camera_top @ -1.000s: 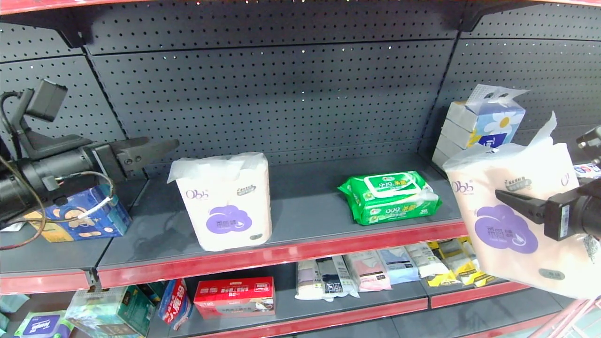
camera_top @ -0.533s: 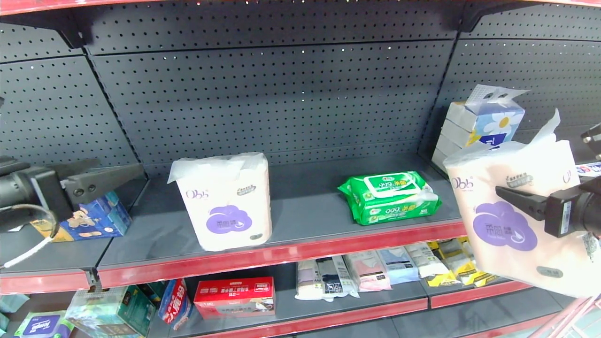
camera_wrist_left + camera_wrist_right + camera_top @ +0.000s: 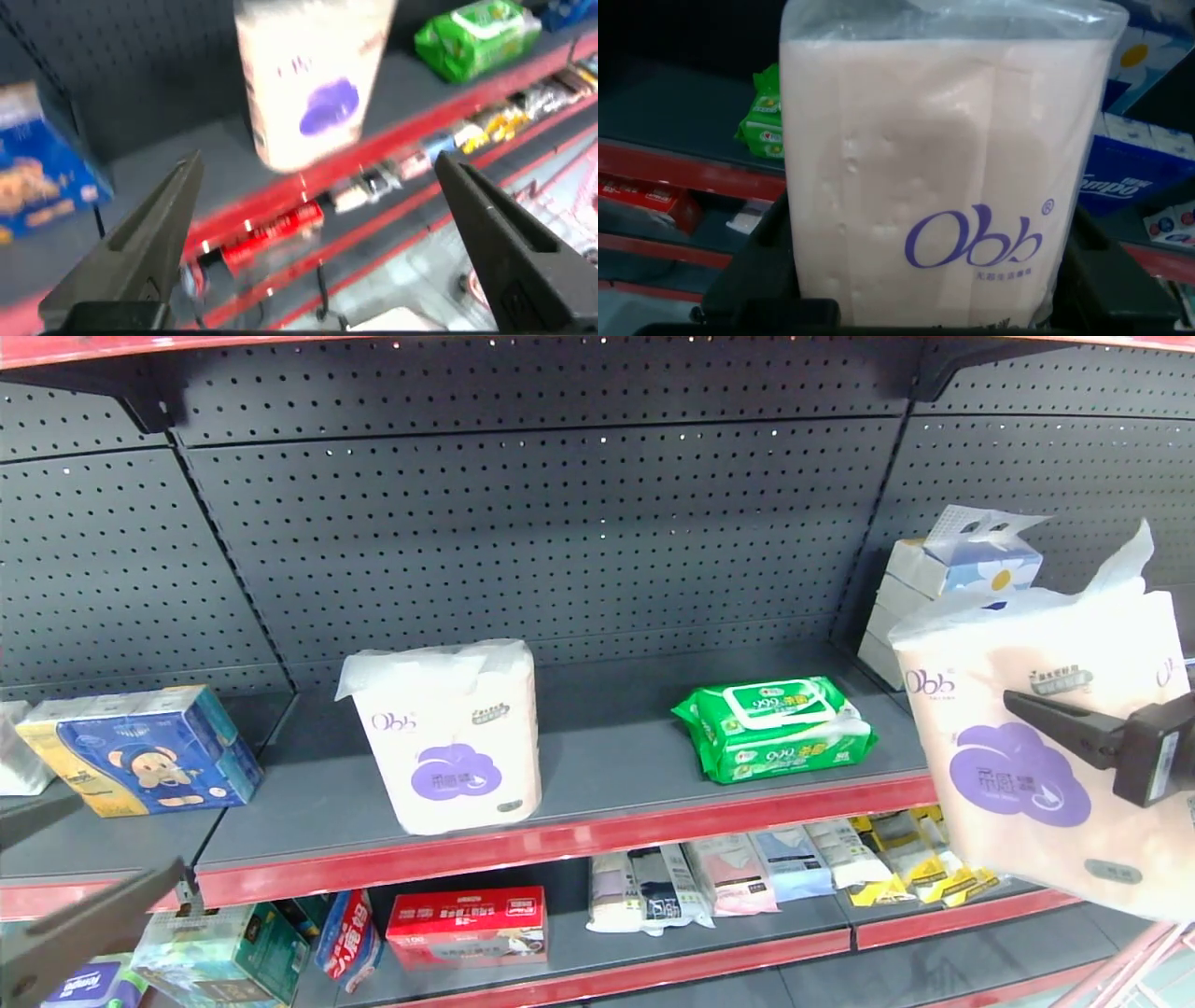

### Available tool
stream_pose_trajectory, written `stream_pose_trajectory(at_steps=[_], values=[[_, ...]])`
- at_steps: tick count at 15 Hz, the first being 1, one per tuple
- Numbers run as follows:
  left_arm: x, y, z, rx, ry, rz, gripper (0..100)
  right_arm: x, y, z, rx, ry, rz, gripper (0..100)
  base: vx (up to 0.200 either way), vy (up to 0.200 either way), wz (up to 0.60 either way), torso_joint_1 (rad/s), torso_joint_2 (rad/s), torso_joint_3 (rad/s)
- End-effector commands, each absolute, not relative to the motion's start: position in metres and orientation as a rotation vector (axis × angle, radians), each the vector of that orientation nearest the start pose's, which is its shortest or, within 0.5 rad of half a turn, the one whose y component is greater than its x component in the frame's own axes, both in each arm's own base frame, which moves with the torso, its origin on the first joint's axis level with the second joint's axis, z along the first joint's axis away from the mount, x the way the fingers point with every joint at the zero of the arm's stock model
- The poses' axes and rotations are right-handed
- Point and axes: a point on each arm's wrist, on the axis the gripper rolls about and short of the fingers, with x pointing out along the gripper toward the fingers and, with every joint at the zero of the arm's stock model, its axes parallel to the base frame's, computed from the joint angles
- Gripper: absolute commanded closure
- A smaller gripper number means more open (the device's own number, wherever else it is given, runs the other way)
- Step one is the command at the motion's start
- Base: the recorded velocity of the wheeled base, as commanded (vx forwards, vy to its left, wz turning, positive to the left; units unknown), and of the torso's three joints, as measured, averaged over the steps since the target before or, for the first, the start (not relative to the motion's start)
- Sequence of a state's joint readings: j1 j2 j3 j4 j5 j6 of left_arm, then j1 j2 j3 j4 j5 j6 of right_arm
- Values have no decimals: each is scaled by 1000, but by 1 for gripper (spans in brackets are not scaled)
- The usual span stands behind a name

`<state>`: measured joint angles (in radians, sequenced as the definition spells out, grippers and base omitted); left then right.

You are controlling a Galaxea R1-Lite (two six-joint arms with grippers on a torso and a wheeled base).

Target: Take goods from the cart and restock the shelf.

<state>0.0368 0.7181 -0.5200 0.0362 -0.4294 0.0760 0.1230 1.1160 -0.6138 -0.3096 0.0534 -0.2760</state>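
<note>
The left gripper (image 3: 310,177) is held low at the robot's left side; its two dark fingers (image 3: 140,252) are spread wide apart, and nothing is gripped between them; in the head view they are seen angled upward from the lower left corner. The right gripper (image 3: 1050,717) is held higher at the robot's right; its jaws are pressed against opposite sides of an upright pack of tissue (image 3: 1027,635); one dark finger (image 3: 1074,728) is laid across the pack's front, pointed toward the robot's left.
</note>
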Motion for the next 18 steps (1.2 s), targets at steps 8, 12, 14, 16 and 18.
stream_pose_trajectory(at_steps=[8, 12, 14, 16, 18], values=[[-38, -10, 179, 50, 127, -353, 0, 120, 17, 241, -324, 48, 220, 100, 0, 0, 0, 0, 0, 0], [-48, -10, 165, 80, 126, -338, 0, 111, 16, 241, -324, 25, 212, 100, 0, 0, 0, 0, 0, 0], [-50, -10, 156, 84, 125, -332, 0, 113, 16, 242, -335, 27, 214, 100, 0, 0, 0, 0, 0, 0], [-50, -10, 148, 84, 128, -333, 0, 114, 17, 239, -336, 36, 220, 100, 0, 0, 0, 0, 0, 0], [-51, -10, 142, 83, 126, -332, 0, 116, 17, 238, -337, 46, 219, 100, 0, 0, 0, 0, 0, 0]])
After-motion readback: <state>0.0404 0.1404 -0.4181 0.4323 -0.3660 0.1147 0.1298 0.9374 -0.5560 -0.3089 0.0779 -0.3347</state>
